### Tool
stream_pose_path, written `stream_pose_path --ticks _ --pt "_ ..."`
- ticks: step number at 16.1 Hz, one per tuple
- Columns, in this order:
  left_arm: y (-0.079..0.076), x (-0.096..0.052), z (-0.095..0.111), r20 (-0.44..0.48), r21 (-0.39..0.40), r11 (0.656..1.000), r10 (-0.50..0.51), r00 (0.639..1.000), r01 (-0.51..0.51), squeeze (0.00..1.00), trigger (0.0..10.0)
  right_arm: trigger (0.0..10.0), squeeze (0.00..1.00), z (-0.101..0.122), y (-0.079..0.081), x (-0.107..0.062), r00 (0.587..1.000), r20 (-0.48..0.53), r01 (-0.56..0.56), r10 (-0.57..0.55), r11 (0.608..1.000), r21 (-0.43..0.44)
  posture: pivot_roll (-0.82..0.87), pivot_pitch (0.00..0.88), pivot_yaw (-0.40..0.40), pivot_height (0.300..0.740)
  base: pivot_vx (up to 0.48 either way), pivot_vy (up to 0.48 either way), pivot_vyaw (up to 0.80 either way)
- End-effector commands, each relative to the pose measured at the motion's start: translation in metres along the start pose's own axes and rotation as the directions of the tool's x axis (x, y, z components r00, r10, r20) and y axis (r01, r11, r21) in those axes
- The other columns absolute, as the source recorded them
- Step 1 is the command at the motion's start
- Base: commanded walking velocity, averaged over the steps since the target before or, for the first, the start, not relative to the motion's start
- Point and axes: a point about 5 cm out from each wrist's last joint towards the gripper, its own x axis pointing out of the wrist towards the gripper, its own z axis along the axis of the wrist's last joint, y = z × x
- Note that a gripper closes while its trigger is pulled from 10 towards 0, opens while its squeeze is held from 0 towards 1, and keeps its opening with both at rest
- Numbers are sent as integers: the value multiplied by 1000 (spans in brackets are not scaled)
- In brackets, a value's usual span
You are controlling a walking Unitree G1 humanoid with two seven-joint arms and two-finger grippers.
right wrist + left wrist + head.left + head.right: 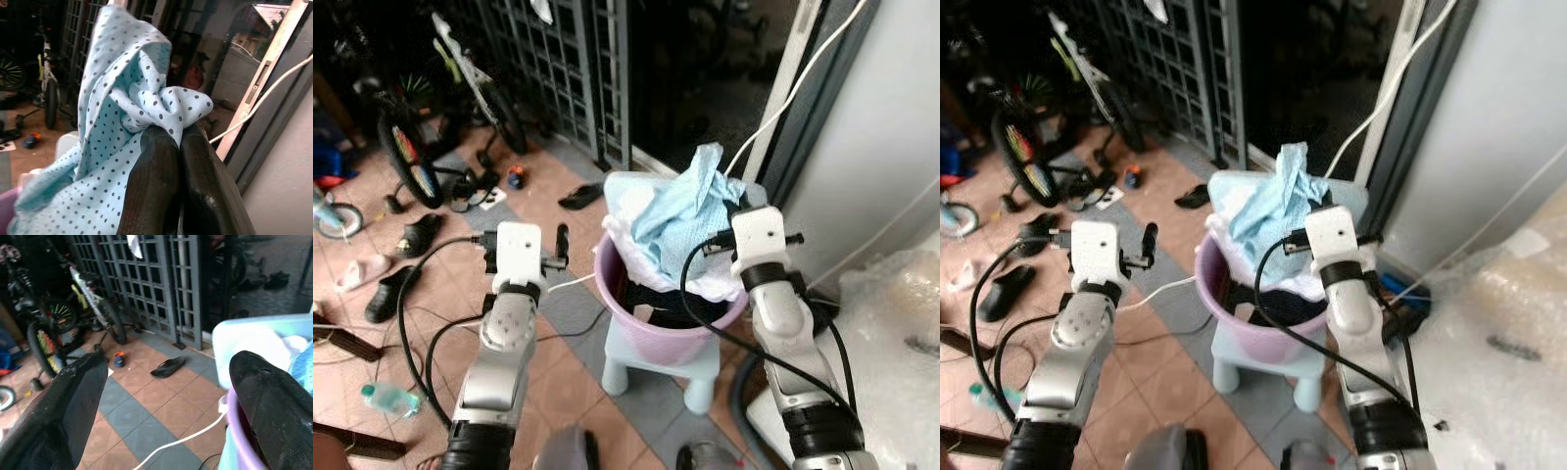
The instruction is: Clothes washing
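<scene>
While no writing can be read, we note:
Cloth (122,122): pale blue, dark-dotted, crumpled, raised over our round purple basket (636,313).
Right tool (178,134): fingers pinched together on cloth.
Left tool (166,391): fingers wide apart, holding nothing, beside basket.
Stool (651,367): pale blue plastic, under basket.

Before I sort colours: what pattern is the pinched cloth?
Light blue cloth with dark dots; right wrist view.

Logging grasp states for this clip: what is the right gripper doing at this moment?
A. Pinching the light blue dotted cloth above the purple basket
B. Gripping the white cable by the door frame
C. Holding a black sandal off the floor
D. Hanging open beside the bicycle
A: in the right wrist view the right gripper has its fingers closed on the light blue dotted cloth, which rises from the purple basket.
</scene>
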Motion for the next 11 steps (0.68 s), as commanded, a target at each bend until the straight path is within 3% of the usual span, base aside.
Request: stream_pose_path --ticks 1,7,9,11 --pt "6 0 -3 -5 1 1000 18 1000 -18 0 10000 10000 0 2 4 0 1000 1 -10 10 1000 25 -1 0 74 740 -292 0 0" --pt "4 2 -3 -3 2 1000 10 1000 -10 0 10000 10000 0 1 4 -1 1000 -9 -12 12 999 33 -13 0 84 740 -276 0 0" --pt "4 2 -3 -3 3 1000 10 1000 -10 0 10000 10000 0 1 4 0 1000 -13 -12 13 999 35 -13 0 84 740 0 0 0" --pt "5 2 -3 -2 10 1000 12 1000 -12 0 10000 10000 0 1 5 1 1000 -14 -12 13 999 35 -11 0 84 740 0 0 -800"
